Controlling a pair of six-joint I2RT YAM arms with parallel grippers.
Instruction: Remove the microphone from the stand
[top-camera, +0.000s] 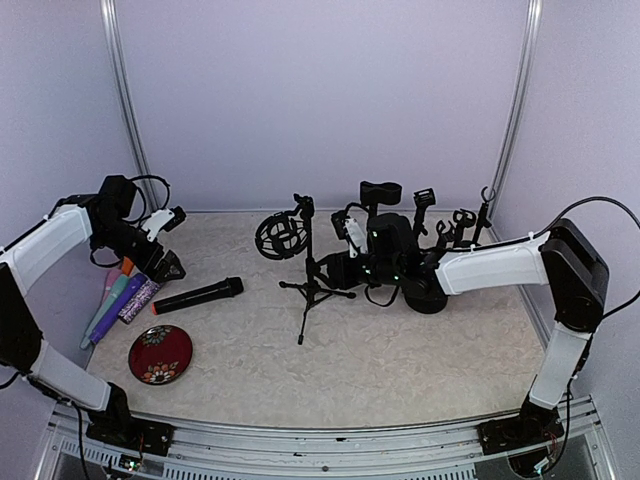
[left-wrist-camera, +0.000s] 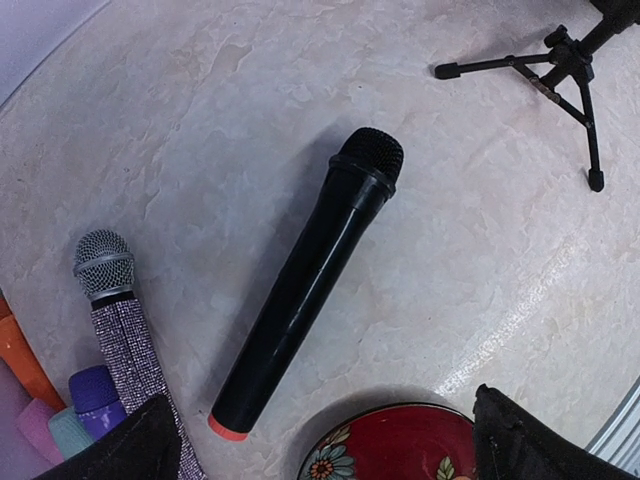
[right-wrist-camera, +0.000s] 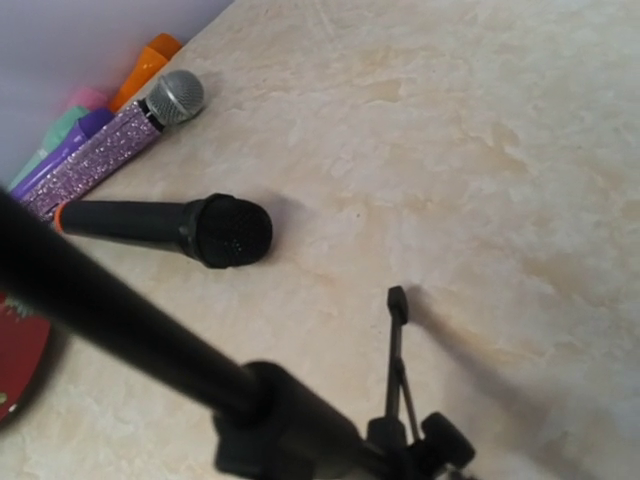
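**Black microphone down on the table, right arm at the stand**

My left arm is folded in from the left wall, wrist tipped down, and the left gripper (top-camera: 165, 266) hangs over the left side of the table (top-camera: 400, 350) with its claw spread wide and nothing between the fingers (left-wrist-camera: 525, 445). My right arm stretches low from the right side, forearm almost level, so that the right gripper (top-camera: 335, 268) sits against the lower pole of the stand (top-camera: 310, 285). The pole crosses right in front of that wrist camera, and I cannot tell whether the claw is pinching it or only standing beside it.

The microphone (top-camera: 198, 296), black with an orange end, lies flat on the table between the left gripper and the stand, its head pointing toward the tripod feet. The shock mount (top-camera: 279, 237) on top of the stand holds nothing.

My count: one black microphone, one glitter microphone (left-wrist-camera: 125, 345) with a silver head, four plain coloured microphones (right-wrist-camera: 150, 60) bunched beside it against the left wall, one red plate (top-camera: 160, 353) near the front edge, and one tripod stand. More holders (top-camera: 460, 220) cluster behind the right arm; their number is unclear.
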